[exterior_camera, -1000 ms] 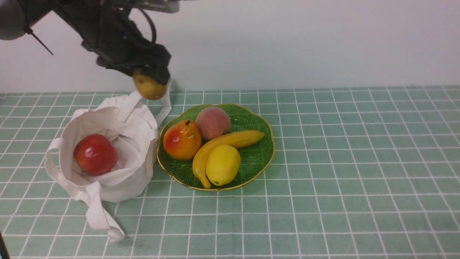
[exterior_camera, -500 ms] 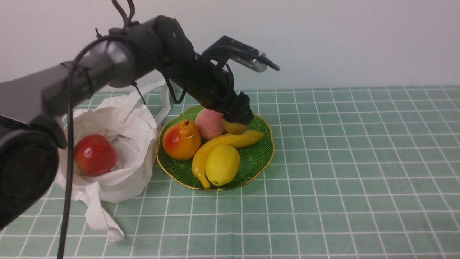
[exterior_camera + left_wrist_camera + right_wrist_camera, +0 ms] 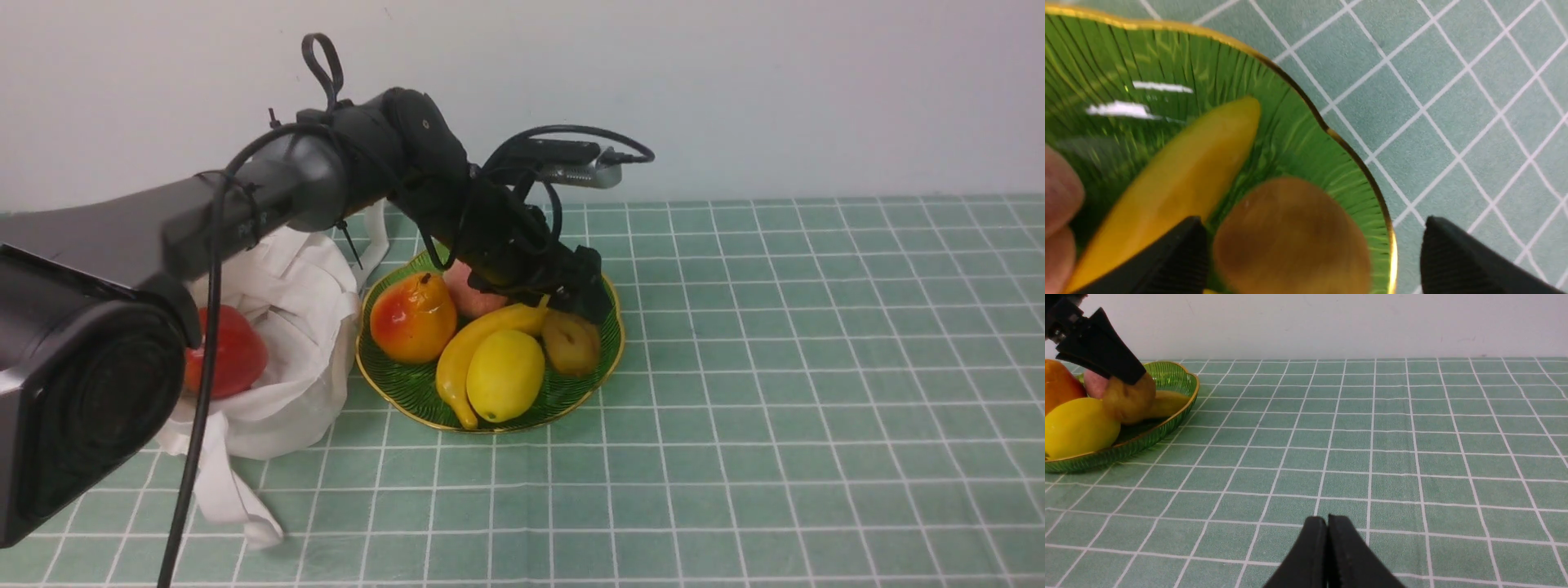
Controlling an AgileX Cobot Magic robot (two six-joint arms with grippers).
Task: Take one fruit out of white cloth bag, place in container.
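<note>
The olive-brown fruit (image 3: 571, 343) lies on the right side of the green gold-rimmed plate (image 3: 400, 385), beside the banana's tip. My left gripper (image 3: 584, 299) hovers just above it, open. In the left wrist view the fruit (image 3: 1290, 241) sits between the spread fingers (image 3: 1182, 257), over the ribbed plate (image 3: 1298, 134). The white cloth bag (image 3: 302, 269) slumps to the left of the plate, partly hidden by my left arm. My right gripper (image 3: 1327, 522) is shut on nothing, low over the tablecloth, and its camera sees the fruit (image 3: 1128, 400) and plate (image 3: 1171, 379) far off.
A red apple (image 3: 237, 355) rests inside the bag. The plate also holds a pear (image 3: 412, 317), a peach (image 3: 469, 298), a banana (image 3: 482, 335) and a lemon (image 3: 504, 374). My left arm reaches across above the bag. Green checked cloth covers the table.
My left arm carried the fruit from above the bag over to the plate, lowered it and opened. The fruit now rests on the plate's right side.
</note>
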